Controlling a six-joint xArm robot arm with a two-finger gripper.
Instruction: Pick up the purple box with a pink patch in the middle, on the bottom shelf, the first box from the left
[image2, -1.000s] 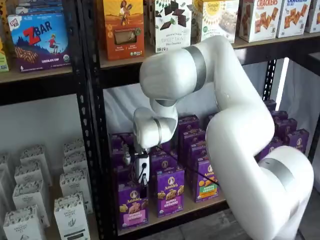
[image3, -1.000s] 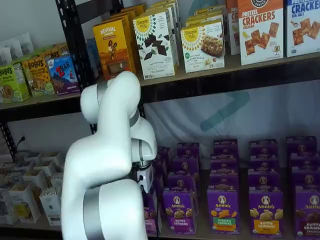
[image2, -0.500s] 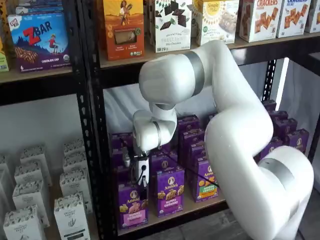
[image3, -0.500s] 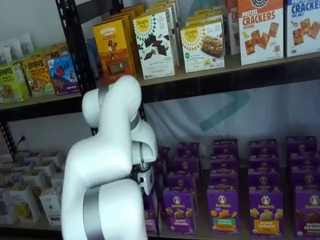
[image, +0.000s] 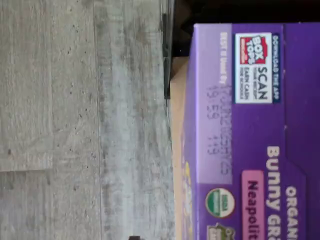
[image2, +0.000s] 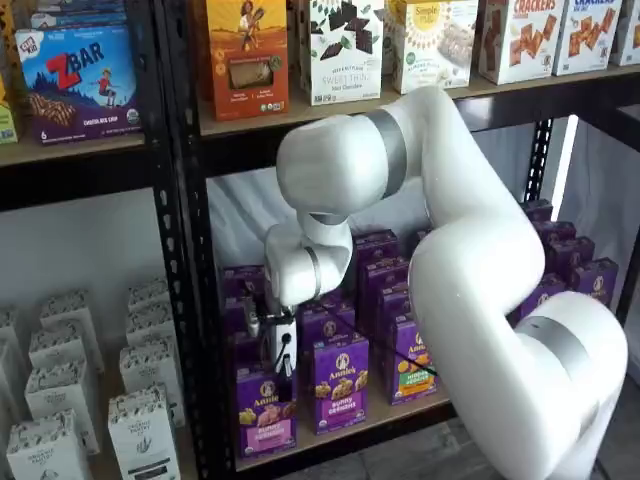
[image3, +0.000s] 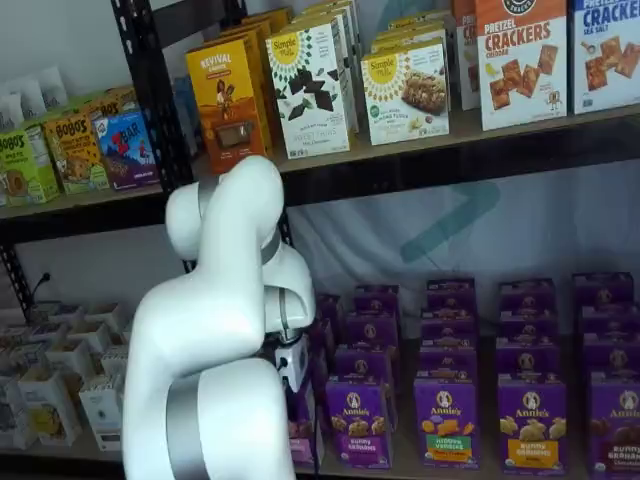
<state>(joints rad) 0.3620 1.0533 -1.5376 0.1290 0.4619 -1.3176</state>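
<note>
The purple box (image2: 266, 414) stands at the left front of the bottom shelf (image2: 395, 412), a pink band across its front. My gripper (image2: 275, 370) hangs close beside it, its white body and cable showing. The fingers are lost against the dark cartons, so no gap can be made out. In the wrist view the purple box (image: 250, 125) fills much of the picture, seen from above with its Box Tops label and a pink patch, beside the tan edge of the bottom shelf (image: 176, 125). In a shelf view only a sliver of the purple box (image3: 303, 445) shows past my arm.
Rows of other purple cartons (image2: 338, 382) stand right beside and behind it. A black upright (image2: 185, 300) rises just to its left. White cartons (image2: 140, 425) fill the neighbouring bay. The upper shelf board (image2: 330, 115) runs behind my arm. Grey floor (image: 75, 125) lies below the shelf's edge.
The arm's upper joints have shifted slightly and the wrist has sunk a little toward the purple box. The boxes have not moved.
</note>
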